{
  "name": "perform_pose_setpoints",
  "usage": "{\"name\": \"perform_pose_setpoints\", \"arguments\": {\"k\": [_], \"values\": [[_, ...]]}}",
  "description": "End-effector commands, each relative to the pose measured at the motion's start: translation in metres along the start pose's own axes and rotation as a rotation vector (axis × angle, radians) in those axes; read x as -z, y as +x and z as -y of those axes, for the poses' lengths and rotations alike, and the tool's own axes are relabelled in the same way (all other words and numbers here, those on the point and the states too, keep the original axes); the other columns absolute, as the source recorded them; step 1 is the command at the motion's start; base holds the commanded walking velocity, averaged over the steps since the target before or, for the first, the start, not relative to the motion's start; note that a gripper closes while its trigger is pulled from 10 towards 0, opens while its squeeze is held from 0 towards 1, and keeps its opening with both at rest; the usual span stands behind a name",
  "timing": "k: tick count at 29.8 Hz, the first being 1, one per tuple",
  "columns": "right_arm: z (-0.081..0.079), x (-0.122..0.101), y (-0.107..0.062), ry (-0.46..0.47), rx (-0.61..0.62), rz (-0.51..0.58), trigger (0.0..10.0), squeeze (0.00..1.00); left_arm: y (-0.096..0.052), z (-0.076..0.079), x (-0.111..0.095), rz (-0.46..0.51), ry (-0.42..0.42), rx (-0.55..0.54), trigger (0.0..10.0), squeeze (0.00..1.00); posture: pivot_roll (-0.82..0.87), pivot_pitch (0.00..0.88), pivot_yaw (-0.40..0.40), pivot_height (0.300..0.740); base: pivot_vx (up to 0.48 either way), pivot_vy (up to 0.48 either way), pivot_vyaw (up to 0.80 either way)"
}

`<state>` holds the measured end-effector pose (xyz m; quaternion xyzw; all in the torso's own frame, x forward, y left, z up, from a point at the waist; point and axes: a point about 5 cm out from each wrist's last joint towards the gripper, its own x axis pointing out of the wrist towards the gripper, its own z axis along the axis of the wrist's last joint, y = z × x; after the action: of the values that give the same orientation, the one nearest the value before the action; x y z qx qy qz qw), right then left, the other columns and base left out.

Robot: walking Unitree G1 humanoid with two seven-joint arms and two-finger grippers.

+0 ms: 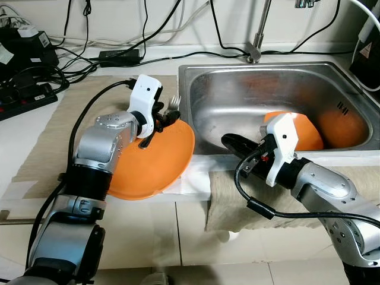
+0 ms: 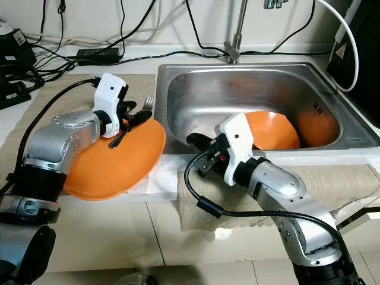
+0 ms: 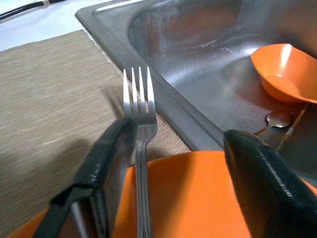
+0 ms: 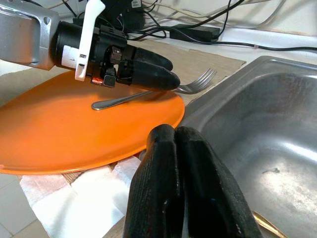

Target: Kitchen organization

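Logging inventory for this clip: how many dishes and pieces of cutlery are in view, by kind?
Orange plate: 1
Orange bowl: 1
Fork: 1
Spoon: 1
Total: 4
The orange patch on the sink wall looks like a reflection of the bowl, so it is not counted. The thin stick beside the spoon is too unclear to count.

Bright, even light. Soft glare streaks the steel sink [image 1: 237, 113]; a fork [image 3: 139, 129] casts a faint shadow on the mat [image 3: 44, 99]. Near black fingers [image 4: 178, 188] blur in wrist views.
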<state>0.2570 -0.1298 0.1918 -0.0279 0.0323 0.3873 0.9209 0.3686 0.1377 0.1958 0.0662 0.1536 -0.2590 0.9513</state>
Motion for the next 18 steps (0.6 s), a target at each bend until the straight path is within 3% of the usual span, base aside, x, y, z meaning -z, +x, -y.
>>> {"name": "perform_pose_setpoints", "arguments": {"k": [1,10,11,18], "values": [[0.0021,-0.006,-0.0018,-0.01,0.015,0.015,10.0,0.0,-0.0005,-0.002,-0.0077,0.0,0.014,0.001,10.0,1.0,-0.05,0.0,0.058,0.74,0.0,0.0,0.0],[0.0015,-0.0058,-0.002,-0.008,0.015,0.015,10.0,0.0,0.0022,-0.0004,-0.0039,-0.036,0.036,0.02,10.0,1.0,-0.05,0.0,0.057,0.74,0.0,0.0,0.0],[0.0013,-0.0058,-0.002,-0.009,0.015,0.015,10.0,0.0,0.0037,-0.0016,-0.003,-0.048,0.027,0.018,10.0,0.0,-0.05,0.002,0.056,0.74,0.0,0.0,0.0],[0.0005,-0.0057,-0.0016,-0.008,0.015,0.016,10.0,0.0,0.0068,-0.0052,-0.0026,-0.068,0.006,0.019,10.0,0.0,-0.05,0.001,0.061,0.74,0.0,0.0,0.0]]}}
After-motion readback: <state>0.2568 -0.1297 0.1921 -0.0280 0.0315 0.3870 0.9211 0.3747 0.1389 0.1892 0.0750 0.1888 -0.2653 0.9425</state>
